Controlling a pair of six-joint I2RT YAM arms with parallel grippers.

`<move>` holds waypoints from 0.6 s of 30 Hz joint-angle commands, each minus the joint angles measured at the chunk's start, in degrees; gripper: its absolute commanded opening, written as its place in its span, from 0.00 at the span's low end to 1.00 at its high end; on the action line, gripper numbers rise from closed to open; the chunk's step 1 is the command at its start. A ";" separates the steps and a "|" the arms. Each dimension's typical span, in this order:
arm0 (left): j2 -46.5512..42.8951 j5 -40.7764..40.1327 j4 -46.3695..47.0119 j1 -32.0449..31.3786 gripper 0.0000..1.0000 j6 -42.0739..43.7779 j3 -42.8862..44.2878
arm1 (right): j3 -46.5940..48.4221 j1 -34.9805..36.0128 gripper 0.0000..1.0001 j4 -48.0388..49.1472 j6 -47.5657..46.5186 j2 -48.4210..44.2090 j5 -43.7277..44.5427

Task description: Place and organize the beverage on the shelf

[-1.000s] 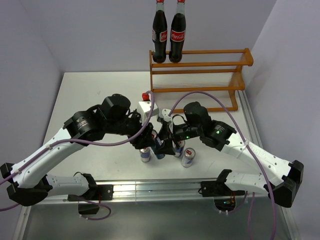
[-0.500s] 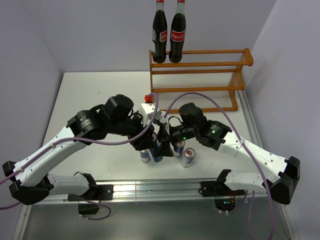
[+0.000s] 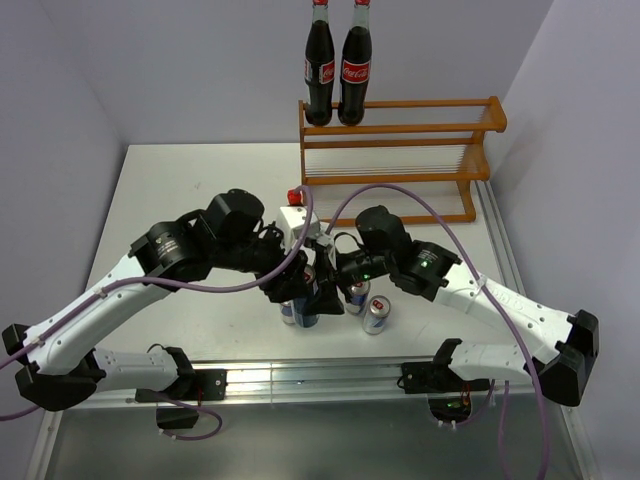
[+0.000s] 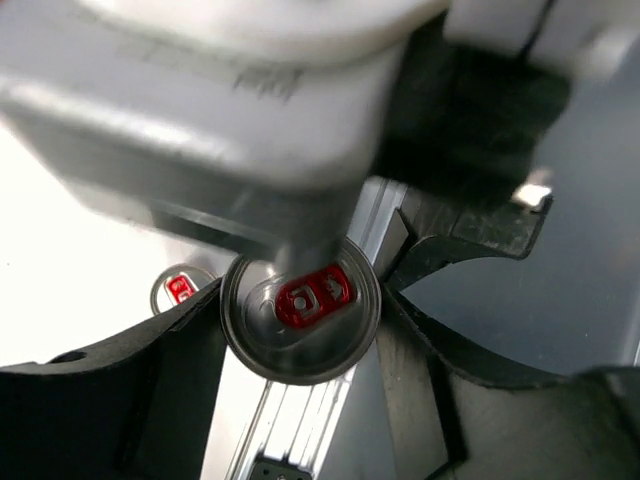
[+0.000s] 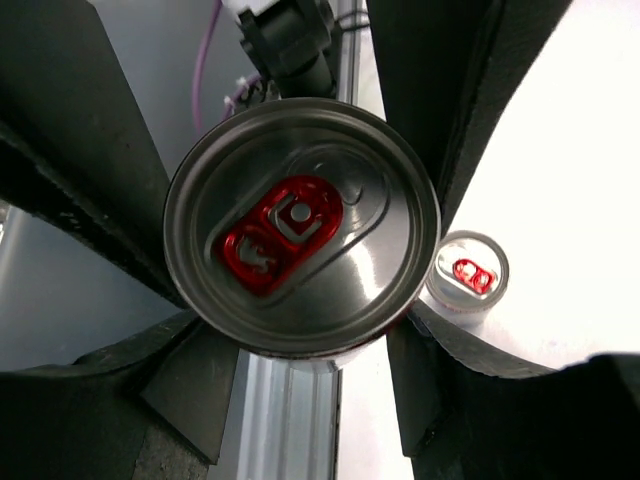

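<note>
— How are the left fingers (image 4: 120,400)?
— Clamped on a can (image 4: 300,320). The right fingers (image 5: 80,180) grip the same can (image 5: 300,225).
— And the bottles (image 3: 318,70)?
— Upright atop the shelf (image 3: 400,130). Loose cans stand on the counter (image 3: 180,190).

**Hidden, cut off or blurred around the jaws**

From the wrists we see only the lid of the one can between both pairs of jaws (image 5: 300,225). Its sides are hidden, and we cannot tell whether either pair presses. A blurred grey body (image 4: 250,90) fills the view above the left jaws. A further can (image 5: 467,272) just outside the right jaws is half covered. Far beyond both pairs, the cola bottles (image 3: 319,60) have their caps cut by the picture's edge.
</note>
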 commanded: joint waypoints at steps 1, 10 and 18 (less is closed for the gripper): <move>-1.10 -1.82 8.93 0.11 0.65 0.09 1.85 | 0.87 2.11 0.00 14.15 2.36 -4.02 -5.29; -3.73 -6.12 10.68 1.25 0.84 -0.61 0.09 | -1.68 2.02 0.00 19.35 4.48 -7.19 -0.19; -7.25 -8.85 15.25 2.83 0.99 -2.11 0.00 | -2.03 2.02 0.00 20.22 5.19 -6.04 6.83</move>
